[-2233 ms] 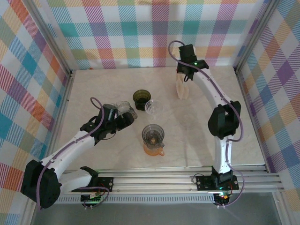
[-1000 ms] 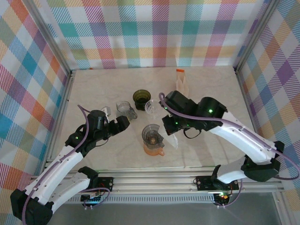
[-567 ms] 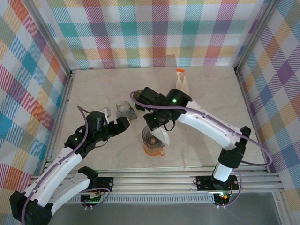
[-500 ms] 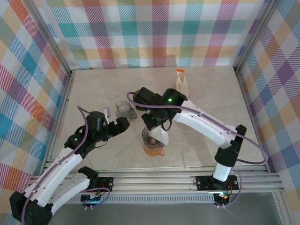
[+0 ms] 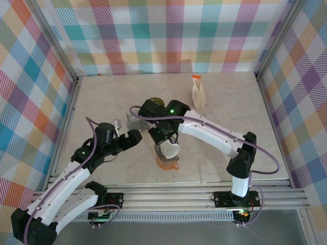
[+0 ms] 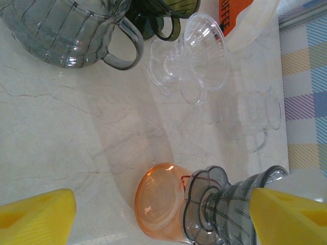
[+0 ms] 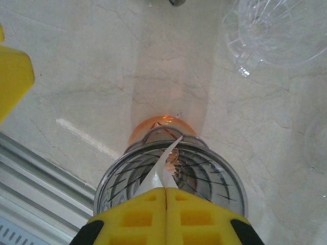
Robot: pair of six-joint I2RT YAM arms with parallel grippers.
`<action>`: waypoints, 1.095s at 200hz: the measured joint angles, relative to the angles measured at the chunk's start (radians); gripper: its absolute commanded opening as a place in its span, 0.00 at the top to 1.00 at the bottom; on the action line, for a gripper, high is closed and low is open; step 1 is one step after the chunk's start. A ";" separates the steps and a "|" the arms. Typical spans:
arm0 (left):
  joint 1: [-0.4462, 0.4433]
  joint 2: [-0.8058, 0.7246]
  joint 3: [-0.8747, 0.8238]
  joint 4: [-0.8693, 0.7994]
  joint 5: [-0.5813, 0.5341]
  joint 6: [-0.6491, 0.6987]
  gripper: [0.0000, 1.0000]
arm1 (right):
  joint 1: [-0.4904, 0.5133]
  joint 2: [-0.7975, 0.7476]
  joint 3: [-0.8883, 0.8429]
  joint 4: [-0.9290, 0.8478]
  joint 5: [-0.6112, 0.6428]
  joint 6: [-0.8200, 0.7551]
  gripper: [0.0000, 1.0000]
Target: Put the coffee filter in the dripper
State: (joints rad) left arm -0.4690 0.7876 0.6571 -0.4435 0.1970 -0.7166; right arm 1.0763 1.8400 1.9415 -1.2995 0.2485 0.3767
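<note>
Filter [image 7: 162, 168] pinched flat between pressed-together jaws of right gripper [image 7: 166, 198], tip reaching into mouth of dripper [image 7: 217, 176] on orange base [image 6: 156, 196]. Not yet let go, nor seated against ribbed wall. Left gripper [image 6: 163, 219] spread wide, empty, just beside.

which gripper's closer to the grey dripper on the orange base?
Right. The right gripper is directly over the dripper, fingers shut on the coffee filter dipping into it. The left gripper sits open to the dripper's left, apart from it.
</note>
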 measured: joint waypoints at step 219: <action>-0.028 0.006 0.010 0.031 0.093 -0.023 0.15 | 0.005 -0.443 -0.477 0.333 0.063 0.053 0.36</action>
State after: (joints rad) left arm -0.4973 0.7937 0.6674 -0.4122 0.2905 -0.7395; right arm 1.0813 1.3968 1.4643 -0.9661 0.3119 0.4294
